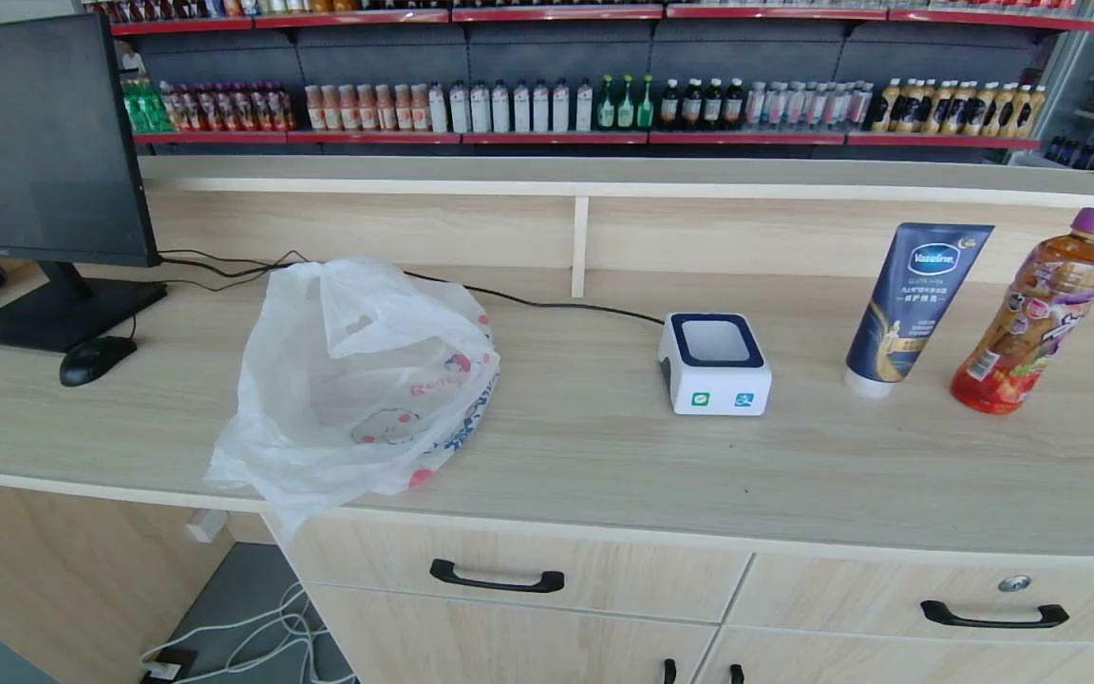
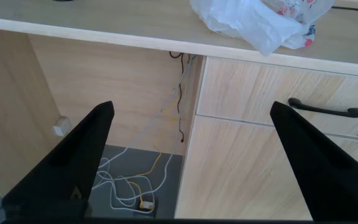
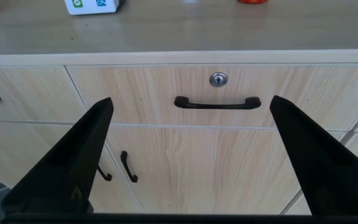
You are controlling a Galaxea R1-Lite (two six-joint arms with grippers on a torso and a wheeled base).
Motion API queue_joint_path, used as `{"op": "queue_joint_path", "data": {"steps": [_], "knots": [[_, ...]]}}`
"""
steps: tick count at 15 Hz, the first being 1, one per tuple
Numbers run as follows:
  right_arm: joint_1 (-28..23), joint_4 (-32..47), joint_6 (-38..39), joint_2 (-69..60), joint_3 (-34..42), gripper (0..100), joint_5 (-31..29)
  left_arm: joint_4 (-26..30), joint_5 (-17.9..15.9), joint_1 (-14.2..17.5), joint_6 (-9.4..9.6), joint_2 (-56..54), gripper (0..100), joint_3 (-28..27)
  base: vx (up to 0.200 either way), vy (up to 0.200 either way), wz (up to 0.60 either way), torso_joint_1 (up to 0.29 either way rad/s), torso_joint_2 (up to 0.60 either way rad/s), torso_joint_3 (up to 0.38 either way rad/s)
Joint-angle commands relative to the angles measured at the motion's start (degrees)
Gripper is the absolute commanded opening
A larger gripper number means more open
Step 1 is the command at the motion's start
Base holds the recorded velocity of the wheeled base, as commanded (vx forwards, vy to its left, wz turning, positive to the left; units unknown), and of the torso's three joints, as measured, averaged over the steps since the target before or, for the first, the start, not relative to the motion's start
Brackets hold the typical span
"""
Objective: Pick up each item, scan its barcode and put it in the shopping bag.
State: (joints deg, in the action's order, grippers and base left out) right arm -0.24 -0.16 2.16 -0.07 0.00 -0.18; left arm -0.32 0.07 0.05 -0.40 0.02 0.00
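Scanner (image 1: 714, 361) on counter (image 1: 604, 456); its cable (image 1: 556, 305) trails left, behind shopping bag (image 1: 357, 380). Tube (image 1: 908, 309), then bottle (image 1: 1031, 313), upright right of scanner. Left gripper (image 2: 191, 109) and right gripper (image 3: 191, 102) below scanner, facing drawers (image 3: 154, 93), jaws released, empty.

monitor (image 1: 34, 133) — left on counter (image 1: 604, 456) | mouse (image 1: 96, 359) near it | bottle shelves (image 1: 585, 104) — behind

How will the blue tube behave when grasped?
The blue tube stands on its narrow cap, wider at the top, so a side nudge would likely tip it. Its body looks like soft plastic, so it probably squashes under a pinch.
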Motion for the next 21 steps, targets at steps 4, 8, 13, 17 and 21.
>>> {"op": "queue_joint_path", "data": {"steps": [4,8,13,17,21], "knots": [[0.9,-1.9,-0.8,3.9,-5.8,100,4.1,0.0,0.0,0.0,-0.04,0.0,100,0.0,0.0,0.0,0.0,0.0,0.0,0.0],[4.1,-8.1,-0.3,21.4,-15.5,100,4.3,0.0,0.0,0.0,0.05,0.0,100,0.0,0.0,0.0,0.0,0.0,0.0,0.0],[6.5,-34.8,-0.8,45.3,-16.1,100,4.4,0.0,0.0,0.0,0.05,0.0,100,0.0,0.0,0.0,0.0,0.0,0.0,0.0],[6.5,-55.5,0.9,63.2,-17.2,100,4.6,0.0,0.0,0.0,0.05,0.1,100,0.0,0.0,0.0,0.0,0.0,0.0,0.0],[6.2,-76.0,1.1,81.6,-19.9,100,8.5,0.0,0.0,0.0,0.05,0.0,100,0.0,0.0,0.0,0.0,0.0,0.0,0.0]]}}
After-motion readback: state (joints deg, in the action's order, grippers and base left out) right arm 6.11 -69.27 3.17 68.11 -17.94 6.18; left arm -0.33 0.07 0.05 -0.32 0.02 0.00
